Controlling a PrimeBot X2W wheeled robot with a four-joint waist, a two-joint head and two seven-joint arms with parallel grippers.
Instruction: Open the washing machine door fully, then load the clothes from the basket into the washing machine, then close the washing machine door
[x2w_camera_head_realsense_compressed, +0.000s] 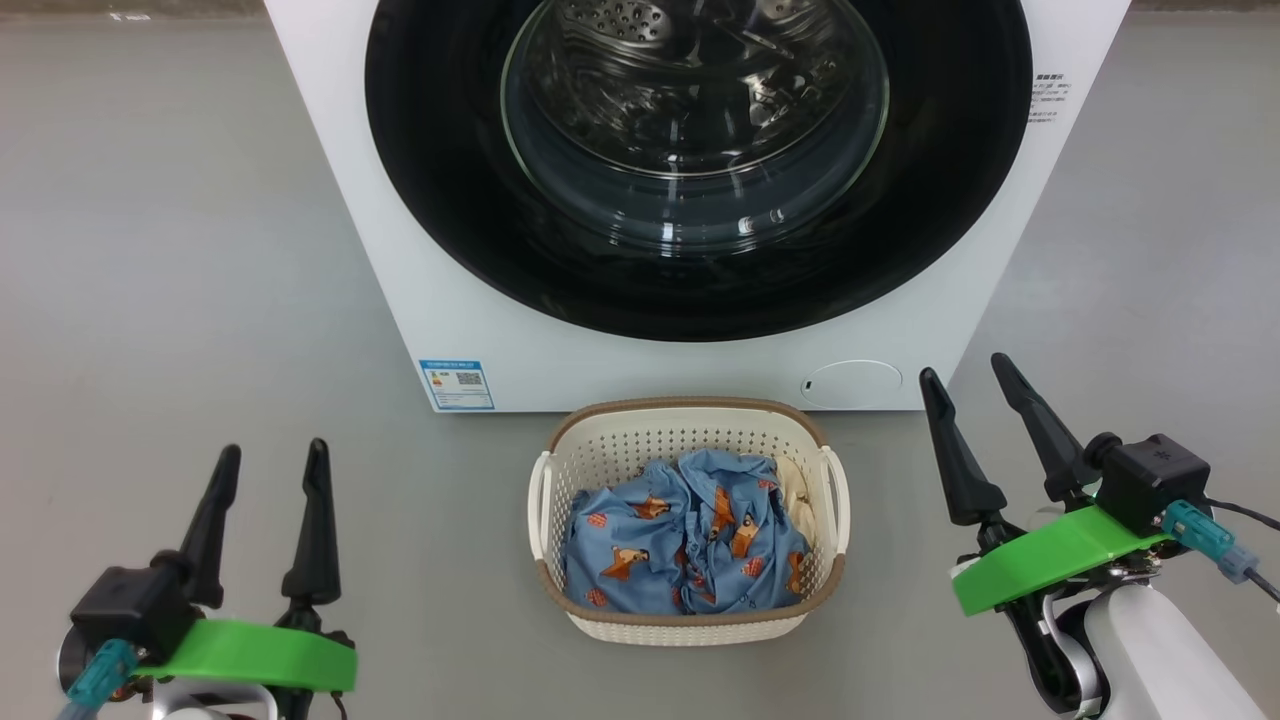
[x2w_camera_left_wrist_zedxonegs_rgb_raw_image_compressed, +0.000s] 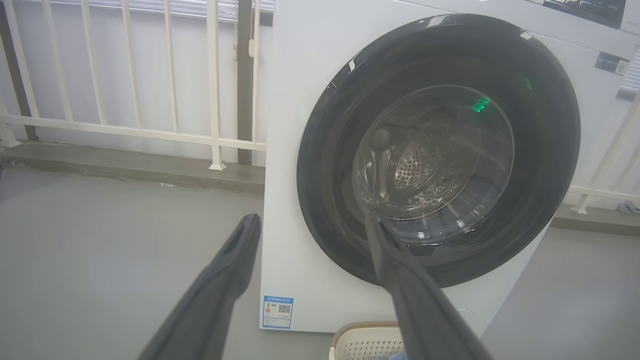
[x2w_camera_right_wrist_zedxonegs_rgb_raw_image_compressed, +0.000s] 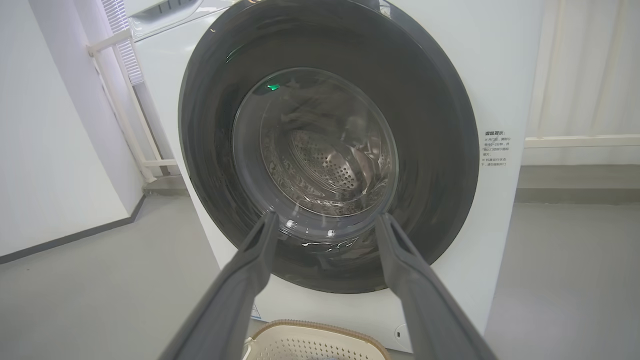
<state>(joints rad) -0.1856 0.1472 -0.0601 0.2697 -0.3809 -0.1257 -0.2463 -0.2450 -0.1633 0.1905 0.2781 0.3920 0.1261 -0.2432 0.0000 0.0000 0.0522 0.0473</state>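
Observation:
The white washing machine (x2w_camera_head_realsense_compressed: 420, 260) stands straight ahead, and its round black-rimmed door (x2w_camera_head_realsense_compressed: 450, 190) with a glass bowl is shut flat against the front. On the floor before it sits the cream basket (x2w_camera_head_realsense_compressed: 690, 625), holding the light-blue printed clothes (x2w_camera_head_realsense_compressed: 680, 545). My left gripper (x2w_camera_head_realsense_compressed: 275, 465) hovers open at the lower left, well left of the basket. At the lower right my right gripper (x2w_camera_head_realsense_compressed: 965, 385) is open too, right of the basket. Both wrist views look at the door (x2w_camera_left_wrist_zedxonegs_rgb_raw_image_compressed: 330, 165) (x2w_camera_right_wrist_zedxonegs_rgb_raw_image_compressed: 440, 150) between spread fingers (x2w_camera_left_wrist_zedxonegs_rgb_raw_image_compressed: 235, 260) (x2w_camera_right_wrist_zedxonegs_rgb_raw_image_compressed: 400, 250), nothing held.
Grey floor (x2w_camera_head_realsense_compressed: 180, 250) spreads on both sides of the machine. A white railing (x2w_camera_left_wrist_zedxonegs_rgb_raw_image_compressed: 125, 130) and a low ledge run behind it to the left. A white wall (x2w_camera_right_wrist_zedxonegs_rgb_raw_image_compressed: 50, 150) stands further left. A blue label sticker (x2w_camera_head_realsense_compressed: 456, 384) marks the machine's lower left front.

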